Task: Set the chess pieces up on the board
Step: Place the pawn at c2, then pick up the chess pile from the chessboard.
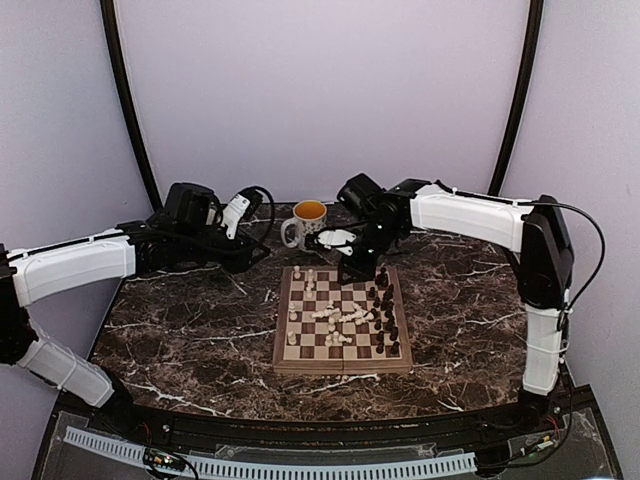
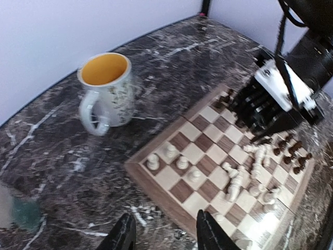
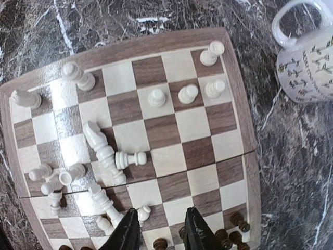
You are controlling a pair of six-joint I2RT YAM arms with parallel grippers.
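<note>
The board (image 1: 284, 352) lies mid-table. White chess pieces (image 1: 340, 318) lie heaped at its centre, and a few stand along the left side (image 1: 296, 272). Dark chess pieces (image 1: 386, 310) line its right edge. My right gripper (image 1: 352, 268) hovers over the far right part of the board, open (image 3: 162, 234), with a dark pawn (image 3: 161, 243) standing on the squares below its fingers. White pawns (image 3: 188, 94) and a rook (image 3: 212, 53) stand upright, and a fallen bishop (image 3: 104, 151) and pawn (image 3: 130, 159) lie nearby. My left gripper (image 1: 255, 252) is open and empty (image 2: 166, 237), off the board's far left corner (image 2: 136, 169).
A white mug (image 1: 305, 222) with a yellow inside stands just beyond the board's far edge, between the two grippers (image 2: 106, 91). In the right wrist view the mug (image 3: 307, 62) sits past the board's corner. Dark marble table (image 1: 180, 330) surrounds the board.
</note>
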